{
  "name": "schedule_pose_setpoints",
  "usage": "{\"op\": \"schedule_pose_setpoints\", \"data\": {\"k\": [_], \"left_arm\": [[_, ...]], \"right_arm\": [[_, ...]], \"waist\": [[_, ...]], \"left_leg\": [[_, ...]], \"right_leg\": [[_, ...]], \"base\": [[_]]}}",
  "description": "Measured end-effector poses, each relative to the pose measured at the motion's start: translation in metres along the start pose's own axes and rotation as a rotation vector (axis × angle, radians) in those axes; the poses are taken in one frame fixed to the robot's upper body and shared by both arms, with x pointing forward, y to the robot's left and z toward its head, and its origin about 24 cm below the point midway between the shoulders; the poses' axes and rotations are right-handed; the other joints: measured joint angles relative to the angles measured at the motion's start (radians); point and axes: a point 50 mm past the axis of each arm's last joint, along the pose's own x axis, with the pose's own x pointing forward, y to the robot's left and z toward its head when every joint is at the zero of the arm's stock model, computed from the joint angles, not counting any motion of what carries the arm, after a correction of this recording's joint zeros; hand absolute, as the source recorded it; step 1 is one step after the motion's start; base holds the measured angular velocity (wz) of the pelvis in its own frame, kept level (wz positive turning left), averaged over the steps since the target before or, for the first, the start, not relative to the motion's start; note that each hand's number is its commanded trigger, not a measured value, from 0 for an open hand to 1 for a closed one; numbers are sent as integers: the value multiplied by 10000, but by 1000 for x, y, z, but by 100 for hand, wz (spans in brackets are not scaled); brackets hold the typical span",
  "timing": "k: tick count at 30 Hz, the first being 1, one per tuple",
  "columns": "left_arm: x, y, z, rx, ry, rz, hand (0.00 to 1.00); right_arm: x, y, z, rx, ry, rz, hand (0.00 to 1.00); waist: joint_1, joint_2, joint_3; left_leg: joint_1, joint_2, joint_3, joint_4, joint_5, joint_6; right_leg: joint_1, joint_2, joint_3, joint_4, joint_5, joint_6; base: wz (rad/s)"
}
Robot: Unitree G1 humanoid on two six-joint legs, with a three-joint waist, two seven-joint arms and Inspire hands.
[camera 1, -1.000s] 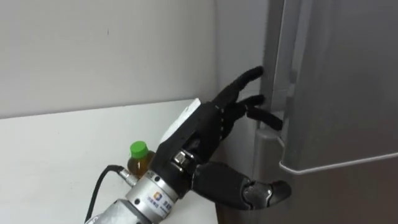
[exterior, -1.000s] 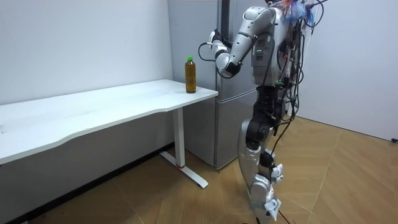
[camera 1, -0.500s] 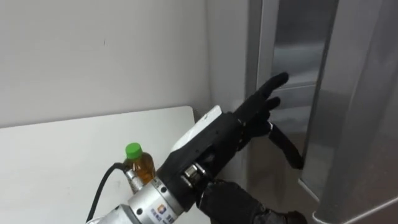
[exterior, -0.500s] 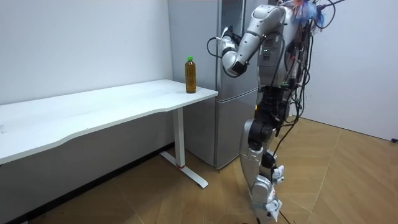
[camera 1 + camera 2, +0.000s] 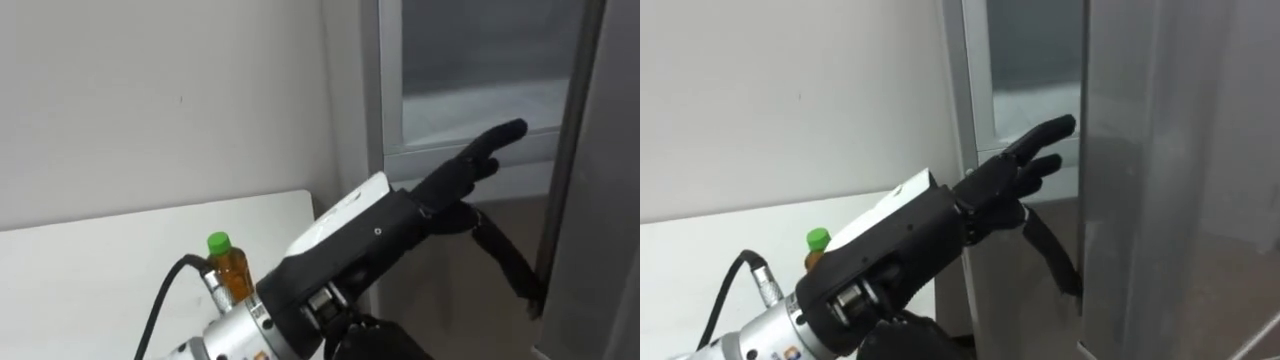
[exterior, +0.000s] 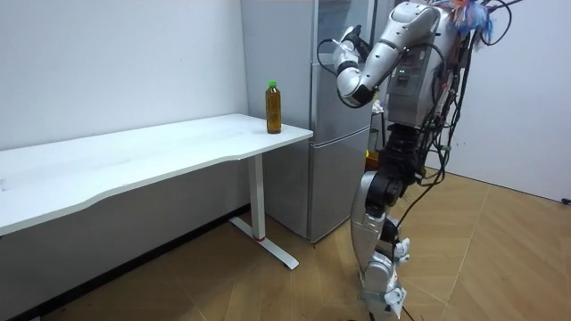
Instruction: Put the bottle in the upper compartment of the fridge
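At the gap of the upper fridge door (image 5: 610, 180), the left robot hand (image 5: 395, 225) is stretched out flat and holds nothing. Its fingers (image 5: 490, 150) are straight and slightly spread, and one lower finger slants down to the door's inner edge. The door stands partly open, and a pale shelf (image 5: 480, 105) of the fridge (image 5: 390, 80) shows beyond the fingertips. Further left, the bottle (image 5: 230, 270) stands upright at the right end of the white worktop (image 5: 90, 270), near the fridge, with its green cap on and amber drink inside. It looks like smooth plastic, so probably fairly light, firm while full, and a little slippery. The safest hold is likely around the straight middle of the body, below the shoulder rather than at the cap.
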Motion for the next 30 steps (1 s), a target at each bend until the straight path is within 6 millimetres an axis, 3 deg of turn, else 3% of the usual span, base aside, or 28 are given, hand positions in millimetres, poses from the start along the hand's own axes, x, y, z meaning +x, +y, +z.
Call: {"op": "schedule_pose_setpoints", "data": {"k": [4, 6, 15, 20, 25, 30], "left_arm": [[1, -3, 3, -4, -236, -239, 0], [3, -5, 4, -91, -309, -292, 0], [5, -12, 2, -305, -371, -668, 0], [6, -12, 1, -521, -483, -693, 0], [8, -9, -3, -719, -562, -661, 0], [11, -8, -5, -701, -524, -716, 0]], "right_arm": [[1, 1, 3, -35, -88, 107, 0], [1, 1, 7, 30, -162, 118, 0], [1, 0, 11, 327, -369, 79, 0], [1, -1, 12, 366, -481, 39, 0], [1, -2, 10, 583, -472, -75, 0], [1, -3, 7, 726, -335, -124, 0]], "waist": [[-30, -11, -18], [-60, -4, -23], [-216, 15, -12], [-456, 65, 28], [-725, 179, 134], [-851, 199, 150]], "left_leg": [[-82, -10, 26, -2, 0, 0], [-28, -9, 58, -3, 0, 0], [241, -23, 462, -54, -1, -1], [380, -7, 869, -55, -3, -3], [358, -11, 1145, -61, -5, -2], [374, -1, 1411, -66, -5, -2]], "right_leg": [[-178, 7, 100, 104, 4, -11], [-146, 22, 162, 93, 82, -120], [45, 39, 476, 72, 84, -97], [2, 104, 788, -39, 131, -76], [-119, 201, 1270, -65, 254, -73], [-270, 272, 1548, -64, 298, -76]], "base": [[-8], [-9], [-9], [-20], [-29], [-17]]}}
